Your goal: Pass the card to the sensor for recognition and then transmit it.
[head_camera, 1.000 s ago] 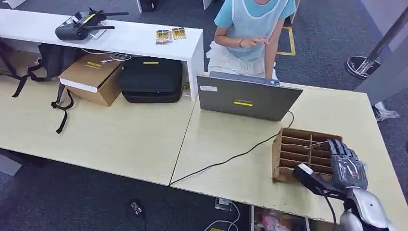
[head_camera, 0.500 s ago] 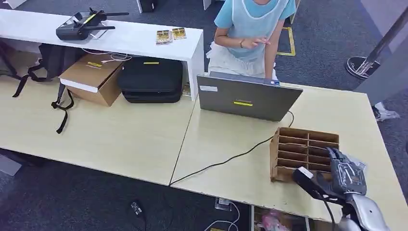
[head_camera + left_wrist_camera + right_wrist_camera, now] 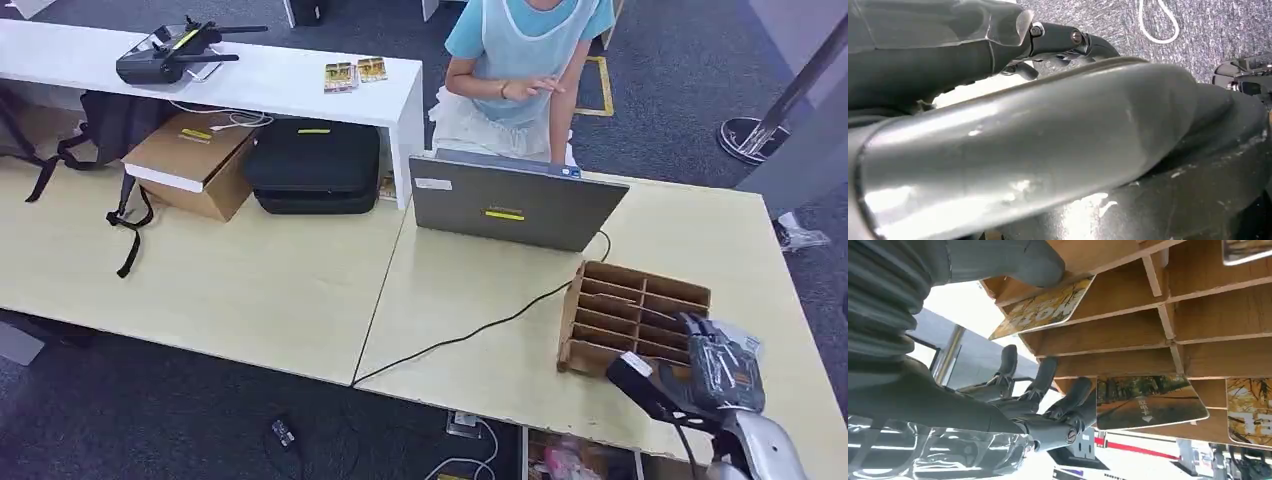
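A brown cardboard card rack (image 3: 632, 318) with several slots stands on the right table, in front of the laptop. My right hand (image 3: 718, 368) hovers at its near right corner, fingers apart. In the right wrist view a yellow card (image 3: 1044, 309) sticks out of one slot, right beside the grey thumb (image 3: 1035, 262). The dark fingers (image 3: 1045, 385) spread on the card's other side and do not touch it. Other picture cards (image 3: 1148, 401) lie in neighbouring slots of the rack (image 3: 1168, 320). My left hand (image 3: 1023, 145) hangs over the carpet with nothing in it.
A grey laptop (image 3: 515, 205) stands open behind the rack, its black cable (image 3: 470, 335) running across the table to the front edge. A person (image 3: 525, 60) sits behind the laptop. To the left are a cardboard box (image 3: 190, 160), a black case (image 3: 312, 165) and a white shelf (image 3: 260, 75).
My right hand has barely moved and is still at the rack's near right corner. The rack's near end has turned slightly to the left.
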{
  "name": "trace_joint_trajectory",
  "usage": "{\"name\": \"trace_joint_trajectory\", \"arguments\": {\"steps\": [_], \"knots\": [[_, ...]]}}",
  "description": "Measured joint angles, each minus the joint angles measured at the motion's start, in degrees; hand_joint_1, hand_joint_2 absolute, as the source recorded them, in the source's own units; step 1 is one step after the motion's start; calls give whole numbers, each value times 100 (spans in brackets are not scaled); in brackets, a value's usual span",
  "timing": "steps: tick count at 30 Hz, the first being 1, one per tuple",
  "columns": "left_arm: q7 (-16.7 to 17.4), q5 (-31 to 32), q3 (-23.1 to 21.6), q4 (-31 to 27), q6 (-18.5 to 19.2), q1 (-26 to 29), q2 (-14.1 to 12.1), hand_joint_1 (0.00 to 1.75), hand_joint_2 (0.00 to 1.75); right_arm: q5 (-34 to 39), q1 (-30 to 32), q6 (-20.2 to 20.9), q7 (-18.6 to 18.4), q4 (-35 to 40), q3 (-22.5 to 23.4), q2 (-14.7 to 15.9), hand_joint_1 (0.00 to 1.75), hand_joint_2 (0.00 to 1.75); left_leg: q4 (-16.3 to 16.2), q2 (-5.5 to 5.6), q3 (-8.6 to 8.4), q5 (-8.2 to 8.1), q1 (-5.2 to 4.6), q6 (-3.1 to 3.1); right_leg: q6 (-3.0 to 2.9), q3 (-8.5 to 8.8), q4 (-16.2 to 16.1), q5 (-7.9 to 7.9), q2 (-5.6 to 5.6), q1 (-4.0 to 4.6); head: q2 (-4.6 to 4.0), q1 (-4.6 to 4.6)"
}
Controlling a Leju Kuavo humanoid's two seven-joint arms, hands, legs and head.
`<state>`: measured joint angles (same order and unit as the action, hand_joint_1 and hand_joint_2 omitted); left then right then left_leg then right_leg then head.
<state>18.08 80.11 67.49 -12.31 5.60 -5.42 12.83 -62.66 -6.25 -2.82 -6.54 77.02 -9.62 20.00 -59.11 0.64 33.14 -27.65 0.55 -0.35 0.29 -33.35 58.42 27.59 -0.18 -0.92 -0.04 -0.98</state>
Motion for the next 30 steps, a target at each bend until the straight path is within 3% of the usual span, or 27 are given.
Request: {"name": "trace_joint_trajectory", "arguments": {"steps": [3,5,6,7,9,10,11,30], "knots": [[0,-28,0,0,-11,2,7,0,0,-4,40,-2,-2,46,13,2,124,175,0,0,0,0,0,0,0,1,0,0,0,0,0,0],[0,-48,2,0,-26,2,11,0,0,-11,70,-4,-4,79,33,2,99,175,0,0,0,0,0,0,0,1,0,0,0,0,0,0],[0,-52,2,0,-37,2,11,0,0,-11,71,-7,-7,89,41,2,96,175,0,0,-1,0,0,0,0,1,0,0,0,0,0,2],[0,-59,4,0,-44,2,13,0,0,-11,74,-4,-11,94,52,2,68,175,0,1,-1,0,0,0,0,2,0,0,-1,0,0,0],[0,-70,4,0,-48,4,13,0,0,-11,104,-2,-22,107,87,4,52,175,0,1,0,0,0,0,0,2,0,0,-2,0,0,0],[0,-83,7,0,-48,4,13,0,0,-11,114,-4,-22,114,94,7,16,175,0,0,-1,0,0,0,0,2,0,0,-1,0,0,0],[0,-87,7,0,-50,3,13,0,0,-11,122,-4,-22,129,103,7,0,175,0,0,-1,0,0,0,0,2,0,0,-1,0,0,0],[0,-197,46,0,-63,4,17,0,0,-4,72,15,-22,181,175,7,0,175,0,2,-7,0,0,0,1,9,-1,0,-3,0,0,0]]}}
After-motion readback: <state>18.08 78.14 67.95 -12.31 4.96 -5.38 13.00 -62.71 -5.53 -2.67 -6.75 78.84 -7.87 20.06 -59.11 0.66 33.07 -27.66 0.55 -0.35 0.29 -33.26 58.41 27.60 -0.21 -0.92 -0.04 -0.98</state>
